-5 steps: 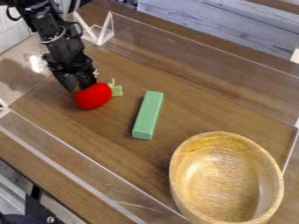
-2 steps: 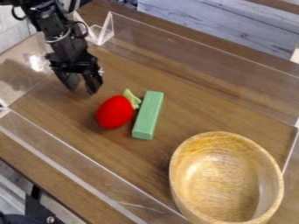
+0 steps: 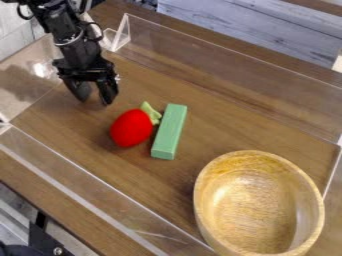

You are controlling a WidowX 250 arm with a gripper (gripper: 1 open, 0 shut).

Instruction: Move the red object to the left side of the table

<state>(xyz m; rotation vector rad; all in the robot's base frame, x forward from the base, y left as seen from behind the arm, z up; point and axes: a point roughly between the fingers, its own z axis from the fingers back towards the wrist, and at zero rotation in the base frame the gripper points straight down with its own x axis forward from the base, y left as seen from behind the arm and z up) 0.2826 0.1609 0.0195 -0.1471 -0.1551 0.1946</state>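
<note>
The red object, a small round toy fruit with a green leafy tip, lies on the dark wood-grain table and rests against the left side of a green block. My gripper hangs up and to the left of it, pointing down at the tabletop, open with nothing between its fingers. A short gap separates the fingertips from the fruit.
A round light wooden bowl stands at the lower right. Low clear acrylic walls run along the table's edges, with one corner just behind the gripper.
The gripper opened and let go of the red fruit, which rolled down and to the right until it met the green block. The arm shifted a little to the right.
</note>
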